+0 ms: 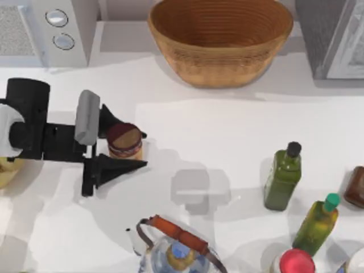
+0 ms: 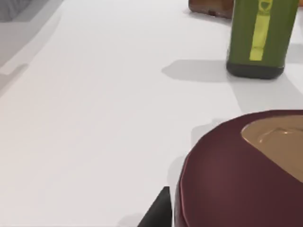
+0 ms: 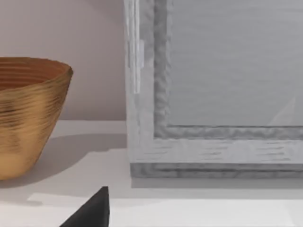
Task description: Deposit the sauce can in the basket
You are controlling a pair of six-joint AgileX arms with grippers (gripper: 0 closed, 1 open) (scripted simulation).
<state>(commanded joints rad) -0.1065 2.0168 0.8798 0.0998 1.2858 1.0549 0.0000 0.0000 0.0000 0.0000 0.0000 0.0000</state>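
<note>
We count 1 sauce can point(image 1: 125, 140), 1 basket point(image 1: 220, 40), 2 green bottles point(image 1: 282, 176) point(image 1: 318, 221) and 1 brown jar point(image 1: 355, 186) on the white table point(image 1: 227, 136). A kettle point(image 1: 177, 247) with an orange handle stands at the near edge, below the can. The can stands upright on the table, well apart from the basket and to its lower left. Our left gripper point(image 1: 126, 149) has its jaws apart, 1 finger on each side of the can; contact cannot be judged.

The left wrist view brings the can's maroon rim point(image 2: 236, 175) up close. In the right wrist view the basket point(image 3: 28, 113) stands beside a grey cabinet point(image 3: 213, 94).
</note>
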